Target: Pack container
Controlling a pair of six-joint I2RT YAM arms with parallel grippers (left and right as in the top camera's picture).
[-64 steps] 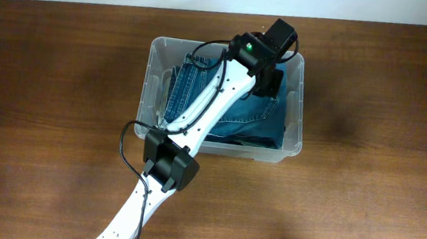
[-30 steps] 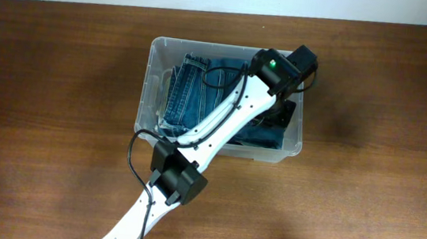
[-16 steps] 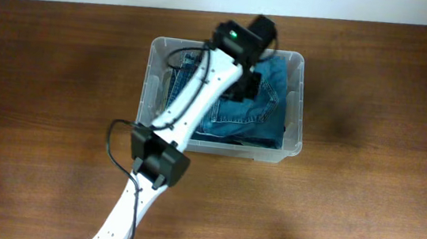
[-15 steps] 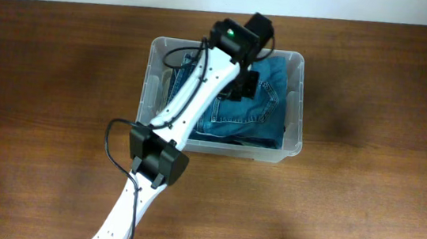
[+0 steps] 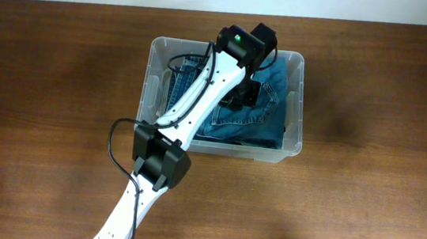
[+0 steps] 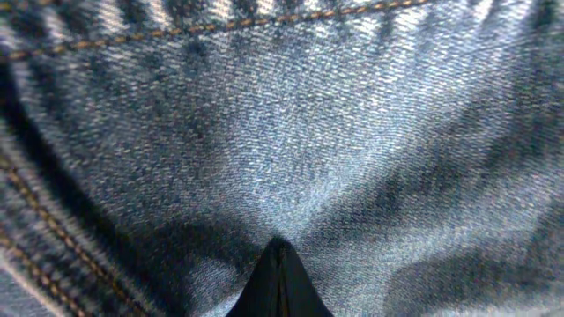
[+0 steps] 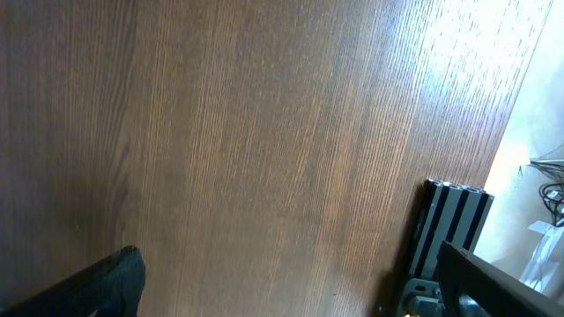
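Brown wooden table (image 5: 43, 78), just bare wood left of the container (image 5: 147, 89). The clear bin has wood on every side and folded jeans (image 5: 270, 113) filling it. The left gripper (image 6: 280, 269) is down inside the container, jaws pinched fully together with the tips against the denim, and I can't see any fold caught between them. The right gripper (image 7: 286, 264) hangs well right of the container, jaws spread wide, nothing in them. My guess: the bin is thin, slick plastic that flexes a bit, heavier with denim inside, so grab the lip at the short ends.
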